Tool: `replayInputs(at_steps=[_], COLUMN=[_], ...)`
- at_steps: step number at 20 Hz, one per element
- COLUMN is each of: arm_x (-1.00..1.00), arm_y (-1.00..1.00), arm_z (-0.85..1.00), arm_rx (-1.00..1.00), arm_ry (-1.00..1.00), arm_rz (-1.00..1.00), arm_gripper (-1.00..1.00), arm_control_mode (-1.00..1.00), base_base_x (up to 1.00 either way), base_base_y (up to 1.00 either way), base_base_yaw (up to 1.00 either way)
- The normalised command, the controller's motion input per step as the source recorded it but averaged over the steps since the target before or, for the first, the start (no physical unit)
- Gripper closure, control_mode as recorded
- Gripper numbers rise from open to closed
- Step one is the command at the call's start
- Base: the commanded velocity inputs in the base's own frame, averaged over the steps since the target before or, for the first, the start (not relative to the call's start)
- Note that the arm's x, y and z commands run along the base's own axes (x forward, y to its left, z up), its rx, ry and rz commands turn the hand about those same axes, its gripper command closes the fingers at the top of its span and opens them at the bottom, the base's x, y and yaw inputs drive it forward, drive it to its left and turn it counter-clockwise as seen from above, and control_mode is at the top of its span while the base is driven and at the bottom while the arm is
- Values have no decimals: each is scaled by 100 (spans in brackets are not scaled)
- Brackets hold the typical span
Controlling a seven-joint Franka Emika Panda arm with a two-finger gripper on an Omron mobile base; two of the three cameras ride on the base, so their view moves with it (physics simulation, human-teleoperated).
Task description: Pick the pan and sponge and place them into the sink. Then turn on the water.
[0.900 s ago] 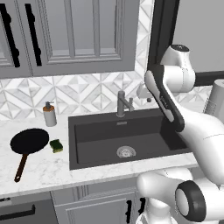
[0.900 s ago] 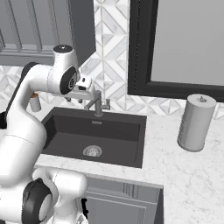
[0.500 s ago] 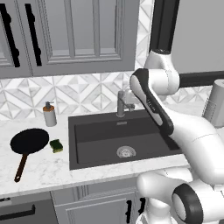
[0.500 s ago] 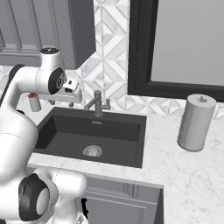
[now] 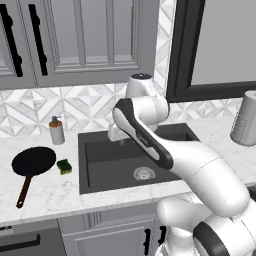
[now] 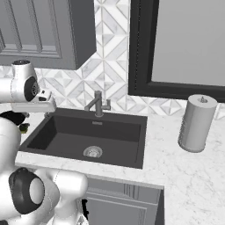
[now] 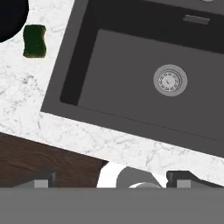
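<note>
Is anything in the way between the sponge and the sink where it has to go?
Nothing visible is. The sponge lies on the white counter just left of the sink, with bare marble between them. The pan sits on the sponge's far side, and the soap bottle stands farther back by the wall.

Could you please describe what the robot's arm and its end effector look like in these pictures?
The arm is made of glossy white, rounded segments with dark grey joint bands and a grey cap on top. In the hand view, the end effector shows two small dark, blocky finger tips. No cables are visible.
</note>
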Motion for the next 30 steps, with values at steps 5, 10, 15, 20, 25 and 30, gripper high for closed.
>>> replayInputs(at_steps=[5, 10, 15, 20, 25, 30], arm_x=[7, 43, 70, 42, 0, 0], arm_y=[100, 100, 100, 80, 15, 42], arm_z=[-48, -45, -41, -17, -2, -29], arm_rx=[0, 0, 0, -8, -2, 0], arm_ry=[13, 19, 17, 1, 0, 0], arm_rz=[10, 2, 0, -4, 0, 0], arm_gripper=[-100, -100, -100, -100, -100, -100], arm_control_mode=[-100, -100, -100, -100, -100, -100], base_base_x=[0, 0, 0, 0, 0, 0], base_base_y=[0, 0, 0, 0, 0, 0], base_base_yaw=[0, 0, 0, 0, 0, 0])
